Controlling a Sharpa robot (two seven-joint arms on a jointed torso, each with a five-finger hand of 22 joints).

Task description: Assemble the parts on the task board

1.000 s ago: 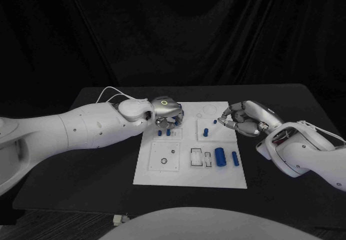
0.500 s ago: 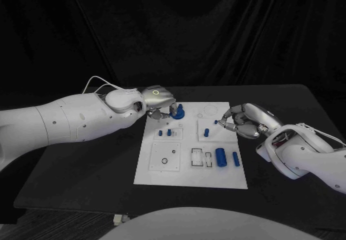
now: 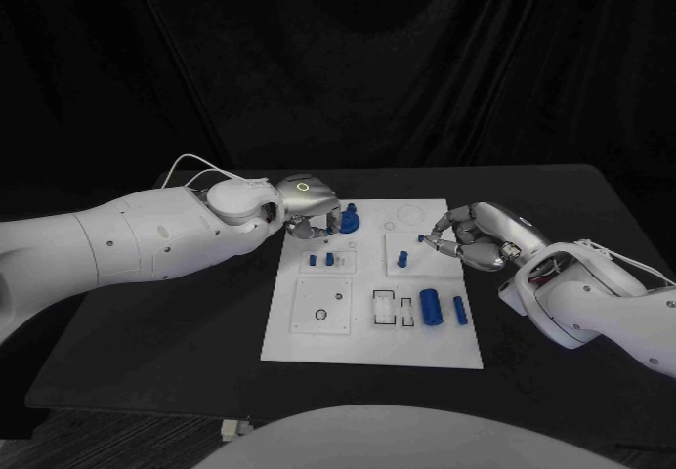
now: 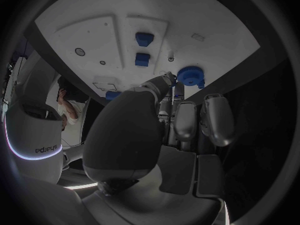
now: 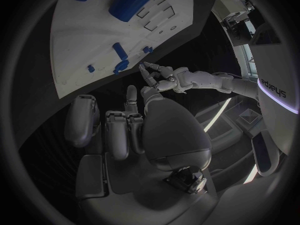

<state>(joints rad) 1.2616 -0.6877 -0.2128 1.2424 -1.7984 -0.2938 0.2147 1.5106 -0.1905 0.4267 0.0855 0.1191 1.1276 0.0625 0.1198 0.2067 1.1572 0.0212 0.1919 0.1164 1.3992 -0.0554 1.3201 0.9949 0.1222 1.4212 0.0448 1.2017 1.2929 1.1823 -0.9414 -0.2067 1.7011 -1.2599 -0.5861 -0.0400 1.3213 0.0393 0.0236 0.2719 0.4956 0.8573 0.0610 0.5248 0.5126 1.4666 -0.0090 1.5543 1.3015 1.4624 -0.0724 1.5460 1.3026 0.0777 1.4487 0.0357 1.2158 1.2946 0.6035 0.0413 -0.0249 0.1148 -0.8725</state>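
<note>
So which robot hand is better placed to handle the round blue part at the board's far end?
Left. The left robot hand is right at the round blue part; the right robot hand sits at the board's opposite edge.

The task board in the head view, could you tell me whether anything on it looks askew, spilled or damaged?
Nothing stands out. The task board lies flat and looks whole; the two blue cylinders lie side by side near its right edge, and two small blue pegs stand upright. The left hand is at a blue round part by the far edge.
</note>
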